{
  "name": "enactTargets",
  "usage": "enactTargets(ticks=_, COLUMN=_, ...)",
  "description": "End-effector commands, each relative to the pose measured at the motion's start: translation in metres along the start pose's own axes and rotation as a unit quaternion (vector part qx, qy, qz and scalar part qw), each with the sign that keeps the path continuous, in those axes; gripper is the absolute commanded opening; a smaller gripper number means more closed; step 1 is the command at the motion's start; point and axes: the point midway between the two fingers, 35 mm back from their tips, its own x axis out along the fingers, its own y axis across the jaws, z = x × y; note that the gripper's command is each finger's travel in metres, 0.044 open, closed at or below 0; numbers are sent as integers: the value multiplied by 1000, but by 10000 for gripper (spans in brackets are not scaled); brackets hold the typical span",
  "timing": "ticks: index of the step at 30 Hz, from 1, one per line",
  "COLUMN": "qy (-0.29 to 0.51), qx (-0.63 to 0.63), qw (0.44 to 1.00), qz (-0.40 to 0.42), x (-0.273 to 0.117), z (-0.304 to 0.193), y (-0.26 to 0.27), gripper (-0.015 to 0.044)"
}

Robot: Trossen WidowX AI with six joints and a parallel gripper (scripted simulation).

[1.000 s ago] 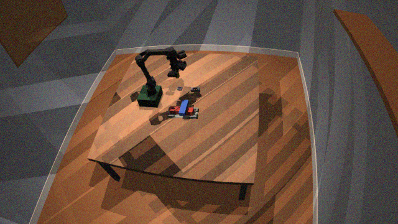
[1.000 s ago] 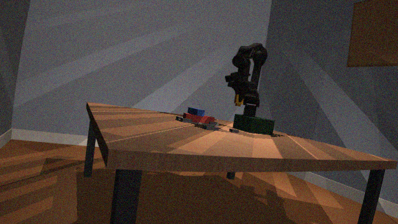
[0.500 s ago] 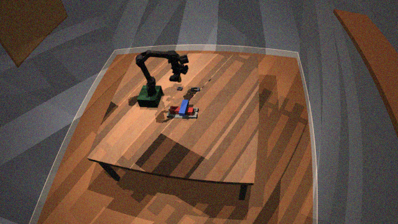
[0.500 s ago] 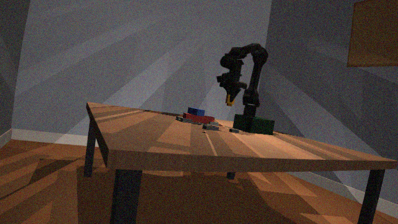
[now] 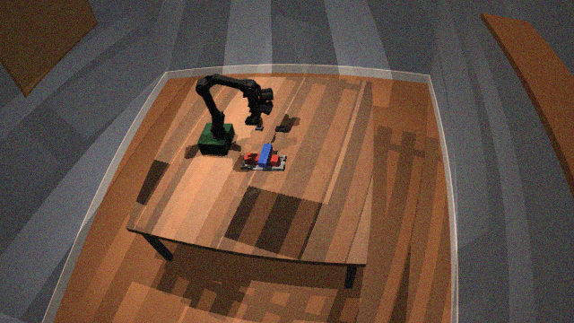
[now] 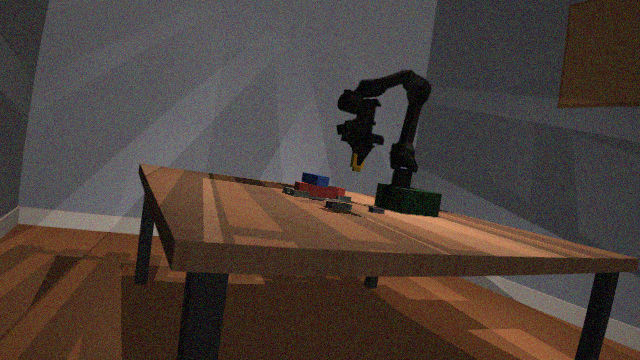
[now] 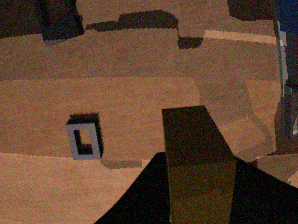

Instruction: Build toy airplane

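Observation:
The red fuselage (image 5: 274, 160) (image 6: 327, 192) lies in the grey jig (image 5: 273, 169) (image 6: 298, 193); it looks flat there. The blue wing (image 5: 265, 154) (image 6: 315, 179) lies across the fuselage's top; a corner of it shows in the wrist view (image 7: 290, 12). My gripper (image 5: 253, 121) (image 6: 357, 159) (image 7: 186, 159) is shut on the yellow tail fin (image 6: 356, 165) (image 7: 200, 140), which points down. It hangs well above the table, between the jig and the arm's base in the exterior view. The fin's tab and the fuselage's tail socket cannot be made out.
A small grey open holder (image 5: 259, 128) (image 6: 376, 210) (image 7: 82, 126) stands on the table below the gripper. A larger dark holder (image 5: 282, 129) (image 6: 338, 206) stands near it. The arm's green base block (image 5: 215, 145) (image 6: 407, 200) is beside the work area.

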Motion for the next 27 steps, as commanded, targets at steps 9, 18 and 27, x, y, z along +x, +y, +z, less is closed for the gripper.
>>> enactTargets(ticks=9, qy=3, qx=-9, qw=1000, qz=0, x=9, z=7, y=-36, gripper=0)
enactTargets(ticks=18, qy=3, qx=-14, qw=1000, qz=-1, x=15, z=8, y=-66, gripper=0)
enactTargets(ticks=27, qy=3, qx=-19, qw=1000, qz=-2, x=21, z=6, y=-96, gripper=0)
